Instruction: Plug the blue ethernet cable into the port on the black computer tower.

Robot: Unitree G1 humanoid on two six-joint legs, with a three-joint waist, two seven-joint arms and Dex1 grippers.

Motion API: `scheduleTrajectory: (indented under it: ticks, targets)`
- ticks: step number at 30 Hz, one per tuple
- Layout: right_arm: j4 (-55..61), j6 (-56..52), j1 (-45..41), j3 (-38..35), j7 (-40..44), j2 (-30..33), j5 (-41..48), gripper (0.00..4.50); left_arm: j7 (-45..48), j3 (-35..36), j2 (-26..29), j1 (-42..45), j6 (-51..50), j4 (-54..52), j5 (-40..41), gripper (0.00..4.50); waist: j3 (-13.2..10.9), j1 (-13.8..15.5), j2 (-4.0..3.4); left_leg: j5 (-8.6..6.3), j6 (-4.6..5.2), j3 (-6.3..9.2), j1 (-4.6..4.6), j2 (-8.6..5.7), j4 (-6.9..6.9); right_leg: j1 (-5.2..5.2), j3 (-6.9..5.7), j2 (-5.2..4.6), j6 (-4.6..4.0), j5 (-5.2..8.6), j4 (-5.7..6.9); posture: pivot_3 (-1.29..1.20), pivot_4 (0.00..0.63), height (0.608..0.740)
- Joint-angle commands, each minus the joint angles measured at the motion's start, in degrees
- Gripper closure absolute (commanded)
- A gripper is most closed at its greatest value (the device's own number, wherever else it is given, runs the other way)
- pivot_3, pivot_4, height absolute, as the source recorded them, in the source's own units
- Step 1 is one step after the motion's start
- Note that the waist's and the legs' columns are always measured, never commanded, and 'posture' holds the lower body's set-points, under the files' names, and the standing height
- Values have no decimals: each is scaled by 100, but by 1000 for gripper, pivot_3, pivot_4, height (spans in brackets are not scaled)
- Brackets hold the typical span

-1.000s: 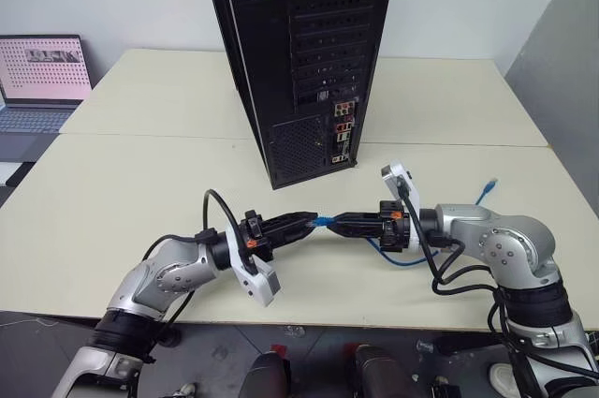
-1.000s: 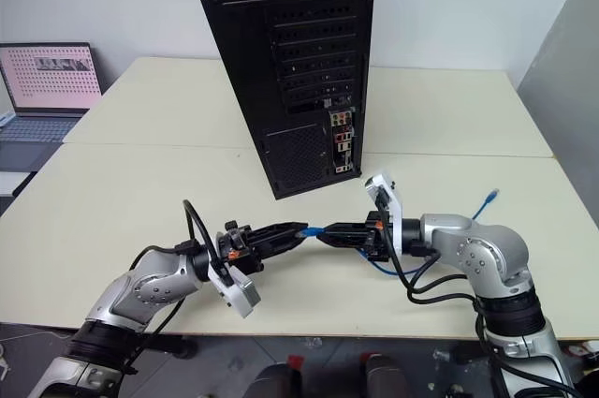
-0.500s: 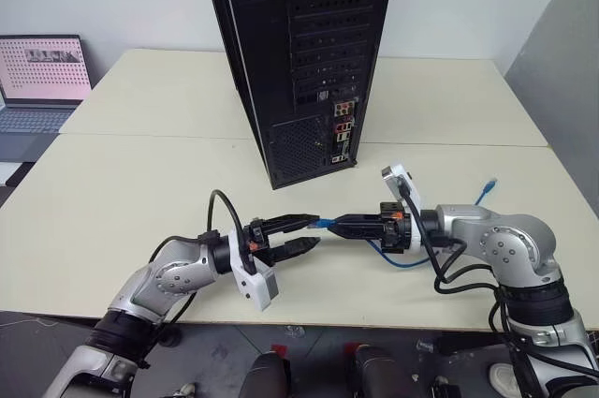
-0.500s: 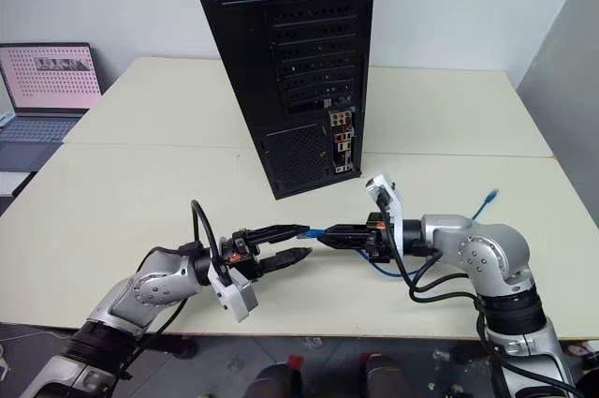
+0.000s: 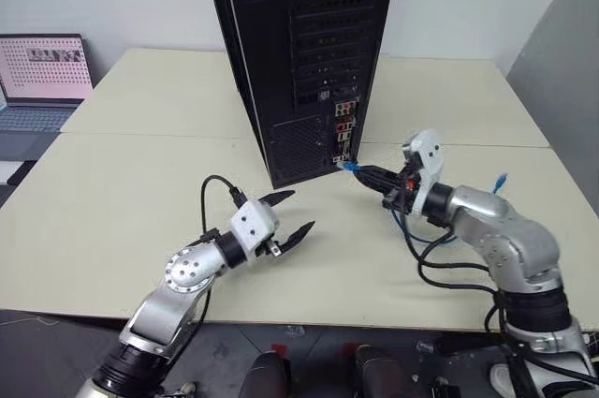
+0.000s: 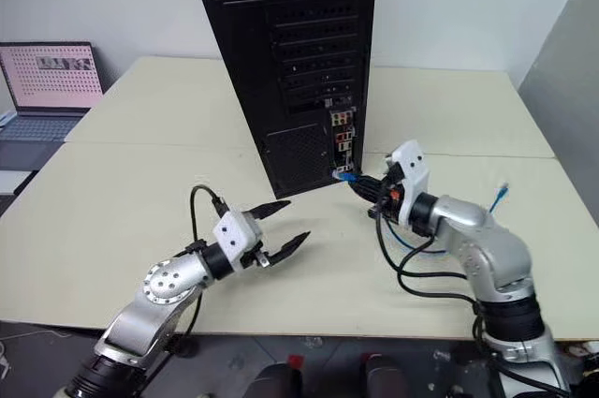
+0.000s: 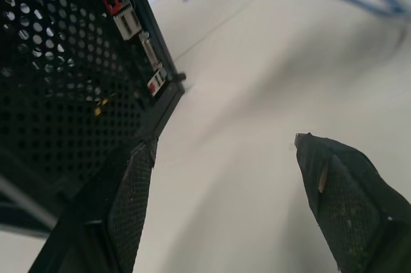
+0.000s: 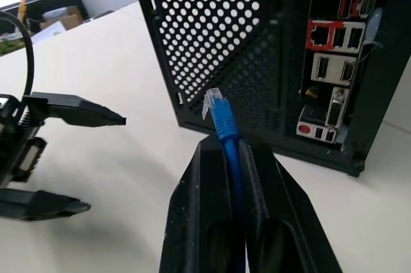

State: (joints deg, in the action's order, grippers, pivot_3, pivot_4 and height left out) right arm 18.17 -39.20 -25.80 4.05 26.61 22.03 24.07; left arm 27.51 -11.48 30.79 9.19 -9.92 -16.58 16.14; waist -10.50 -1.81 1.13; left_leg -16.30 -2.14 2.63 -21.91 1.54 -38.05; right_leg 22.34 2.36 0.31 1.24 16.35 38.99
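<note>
One blue ethernet cable (image 8: 224, 128), pinched in right end effector (image 8: 232, 157)

The black computer tower (image 5: 299, 51) stands upright at the top centre of the left eye view, its perforated back panel facing forward, a cluster of coloured sockets low on its right edge. The blue ethernet cable (image 8: 226, 128) juts its clear plug toward that cluster, just short of it; the port (image 8: 320, 35) sits within red trim. The cable's far end (image 5: 500, 183) lies on the table at right.

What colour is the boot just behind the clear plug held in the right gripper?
Bright blue, like the blue ethernet cable itself; the right wrist view shows it best.
</note>
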Motion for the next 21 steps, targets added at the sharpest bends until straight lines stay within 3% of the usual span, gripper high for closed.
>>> scheduleTrajectory:
  ticks: [1, 12, 21]
  targets:
    - [129, 952, 47, 396, -852, -551, -921, 4500, -673, 384, -430, 418, -1164, -594, 305, 866, 0, 0, 0, 0, -1, 2, -2, 3, -1, 2, 3, 5, 0, 0, 2, 0, 150, 740]
    - [-750, 1645, -131, 460, -2057, -1770, -1822, 4500, -825, 837, -821, 800, -1850, -741, 315, 866, 0, 7, -1, 8, -15, 2, 0, 1, 1, 2, 8, 8, -28, -16, 0, 0, 150, 740]
    - [-1327, 1950, -365, 331, -2630, -2436, -2054, 4500, -351, 1026, -558, 853, -1763, -575, 218, 866, -1, 0, -2, 10, -18, 1, 0, 1, 6, 4, 10, 7, -29, -16, -1, 0, 150, 740]
